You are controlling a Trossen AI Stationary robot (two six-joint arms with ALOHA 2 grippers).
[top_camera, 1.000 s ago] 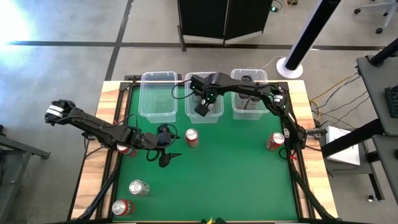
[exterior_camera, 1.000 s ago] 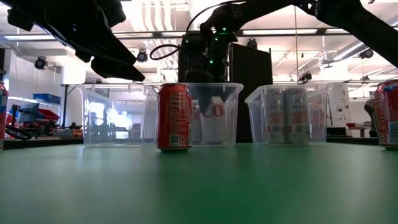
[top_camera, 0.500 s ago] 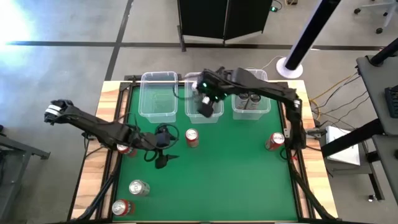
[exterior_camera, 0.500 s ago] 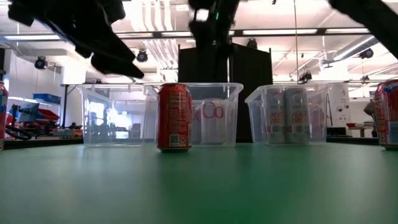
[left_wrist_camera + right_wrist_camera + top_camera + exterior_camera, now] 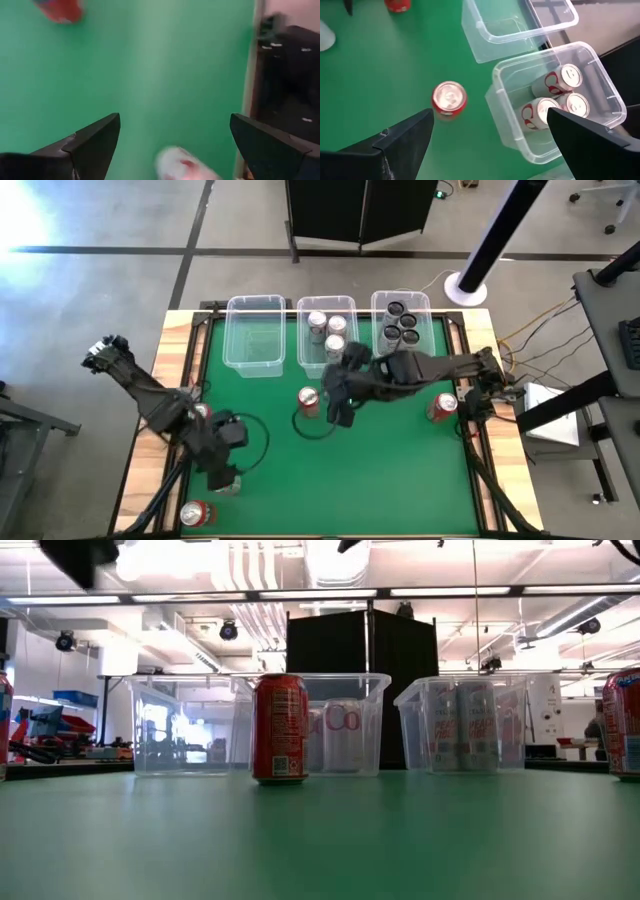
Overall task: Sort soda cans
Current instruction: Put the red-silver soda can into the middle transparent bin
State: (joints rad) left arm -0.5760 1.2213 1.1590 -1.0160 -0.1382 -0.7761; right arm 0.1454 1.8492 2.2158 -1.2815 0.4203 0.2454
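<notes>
Pick phase: left pincer [image 5: 222, 471] spread above the silver can [image 5: 226, 482] at the surface's 8 o'clock, right pincer [image 5: 340, 408] spread beside the centre red can [image 5: 308, 401]; next, descend and clamp.

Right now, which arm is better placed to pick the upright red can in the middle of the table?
The right one, likely. Its open pincer hangs just beside the red can, which shows between its fingers in the wrist view. The left pincer, also open, is over the silver can near the left edge.
</notes>
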